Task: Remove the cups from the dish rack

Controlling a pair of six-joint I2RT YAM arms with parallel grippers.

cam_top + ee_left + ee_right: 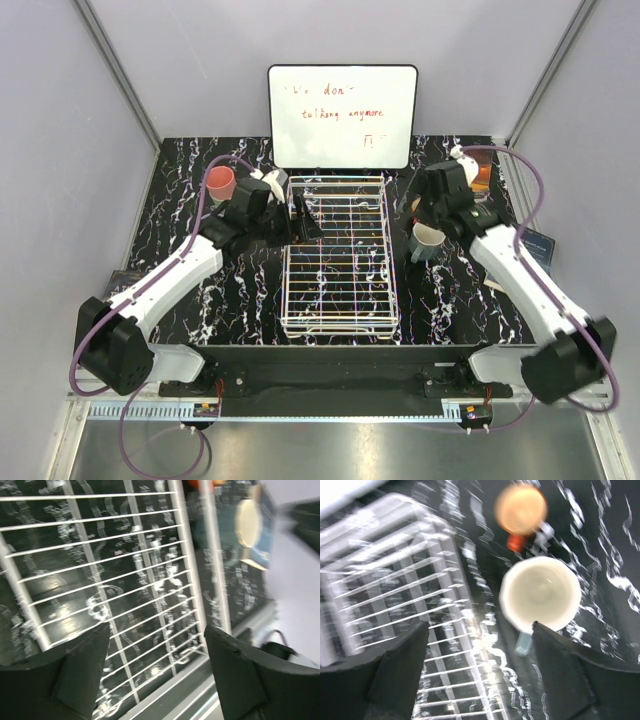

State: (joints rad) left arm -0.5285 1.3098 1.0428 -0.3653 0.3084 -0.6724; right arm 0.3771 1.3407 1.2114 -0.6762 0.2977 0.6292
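Dish rack: the white wire dish rack (335,255) lies flat at the middle of the black marbled desk (200,300), its long side running from near to far.
Left claw: the left claw (156,627) is spread wide with nothing between its fingers (80,675). It hangs over the rack's left edge, and the wrist view looks down through the wire grid to the desk.
Right claw: the right claw (479,630) is spread wide and pinches nothing. It sits above the desk just off the rack's right side.
Mug: the dark grey mug (428,240) with a cream inside stands mouth-up on the desk, just beside the rack's right side. In the right wrist view it lies just beyond the fingertips, apart from both, though that view is blurred.
Orange cup: a small orange cup (521,510) sits on the desk just past the mug, also outside the rack.
Pink cup: the pink cup (220,182) stands upright on the desk left of the rack's far left corner, close beside the left arm (170,275).
Whiteboard: a black-framed whiteboard (342,115) with red writing leans at the far edge of the desk, behind the rack.
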